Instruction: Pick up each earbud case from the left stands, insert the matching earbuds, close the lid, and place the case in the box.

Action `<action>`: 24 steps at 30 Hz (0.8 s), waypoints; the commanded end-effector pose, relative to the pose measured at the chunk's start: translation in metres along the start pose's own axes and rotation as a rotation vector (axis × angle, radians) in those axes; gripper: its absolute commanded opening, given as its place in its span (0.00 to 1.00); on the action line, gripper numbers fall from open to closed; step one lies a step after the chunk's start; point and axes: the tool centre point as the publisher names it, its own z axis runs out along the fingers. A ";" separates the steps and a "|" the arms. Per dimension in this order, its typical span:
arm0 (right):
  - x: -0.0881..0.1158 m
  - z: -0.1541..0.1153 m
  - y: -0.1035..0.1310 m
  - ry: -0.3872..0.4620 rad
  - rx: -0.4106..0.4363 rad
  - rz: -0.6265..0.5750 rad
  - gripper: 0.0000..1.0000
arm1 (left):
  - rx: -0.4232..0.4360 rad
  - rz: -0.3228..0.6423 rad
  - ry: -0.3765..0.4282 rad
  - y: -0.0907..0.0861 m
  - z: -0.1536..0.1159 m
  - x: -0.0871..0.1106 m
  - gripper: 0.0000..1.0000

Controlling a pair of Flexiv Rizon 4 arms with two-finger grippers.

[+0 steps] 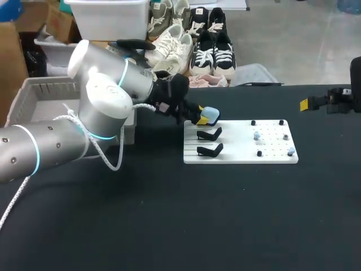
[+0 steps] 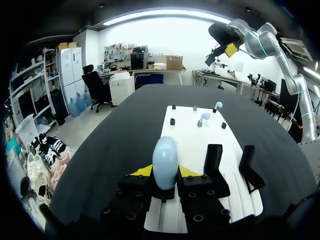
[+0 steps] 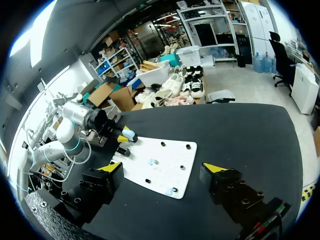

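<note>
Now, case: you have the pale blue rounded earbud case (image 2: 165, 159) pinched upright between the yellow tips of the left gripper (image 2: 165, 171), at the stand end of the white perforated board (image 1: 242, 155).
Stands: two black angled stands (image 1: 210, 134) sit just beside it.
Earbuds: small pale blue earbuds (image 1: 256, 135) stand at the board's other end.
Right gripper: your right gripper (image 3: 164, 167) is spread wide, well apart from the board.

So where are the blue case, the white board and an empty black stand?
Case (image 2: 165, 159): left wrist view, middle of its blue shell.
Board (image 1: 240, 157): head view, bare strip along its near edge.
Stand (image 1: 210, 150): head view, middle of its black arm.
</note>
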 end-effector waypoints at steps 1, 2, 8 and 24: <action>0.000 0.000 -0.001 0.001 -0.001 -0.001 1.00 | 0.005 0.000 0.001 0.003 0.002 0.000 0.14; 0.000 0.000 -0.001 0.001 -0.001 -0.001 1.00 | 0.005 0.001 0.001 0.003 0.002 -0.001 0.00; 0.000 0.000 -0.001 0.001 -0.001 -0.001 1.00 | -0.014 -0.010 -0.035 -0.001 -0.004 -0.006 0.00; 0.000 0.000 -0.001 0.001 -0.001 -0.001 1.00 | -0.015 0.043 -0.121 -0.035 -0.043 -0.065 0.00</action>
